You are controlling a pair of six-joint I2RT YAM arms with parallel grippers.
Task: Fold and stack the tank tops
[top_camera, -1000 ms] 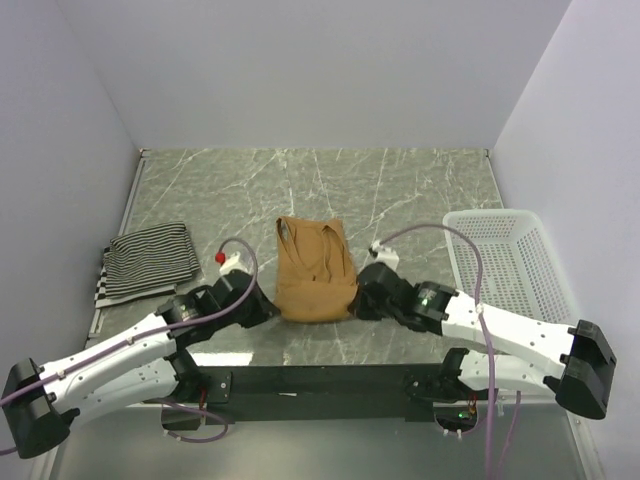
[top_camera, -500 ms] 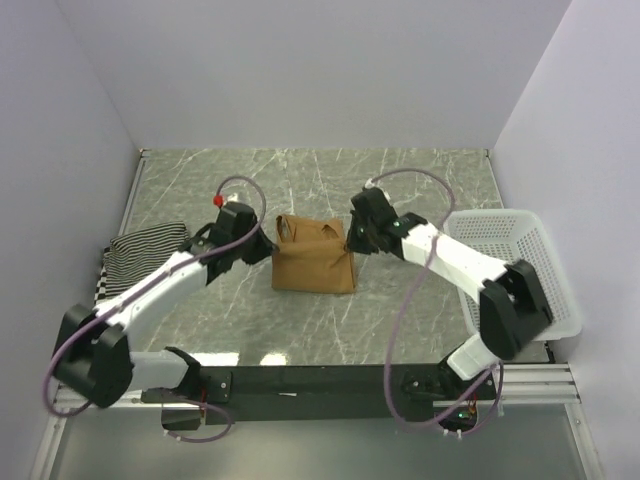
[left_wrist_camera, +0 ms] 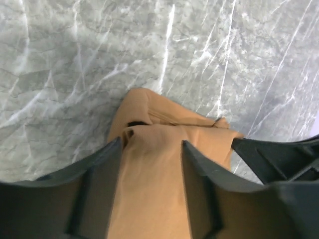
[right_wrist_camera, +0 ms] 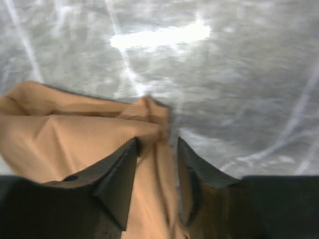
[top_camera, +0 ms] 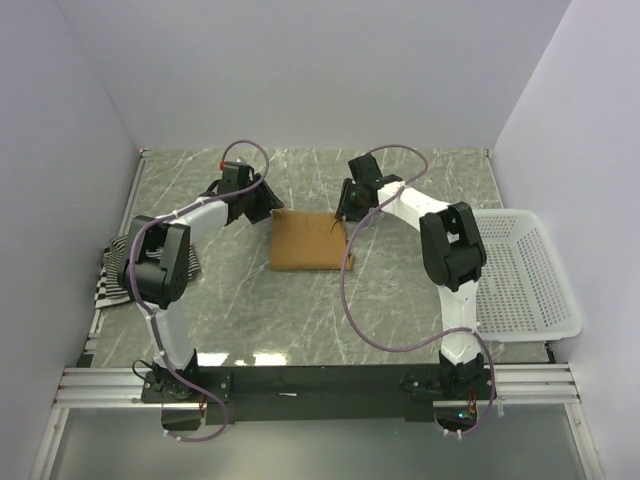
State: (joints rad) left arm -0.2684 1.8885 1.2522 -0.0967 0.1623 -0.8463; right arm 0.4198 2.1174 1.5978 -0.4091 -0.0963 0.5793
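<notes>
MARBLE TABLE (top_camera: 300, 310), MID-FOLD: one tan tank top (top_camera: 308, 243) lies folded into a neat rectangle at the middle of the table, between my two grippers; both of my arms reach to its far edge, one at each far corner. My left gripper (top_camera: 265, 207) stands over the far left corner with its jaws parted, and my wrist camera shows the tan cloth lying loose in the gap, not pinched; my right gripper (top_camera: 345, 212) sits over the far right corner, jaws also apart though narrower, with a bunched strip of cloth running between them. One heap of striped cloth (top_camera: 112, 275) rests at the table's left edge, half hidden behind my left arm; I cannot count the tops in it. One white mesh basket (top_camera: 525, 270) stands at the right edge, well apart from the tan tank top.
</notes>
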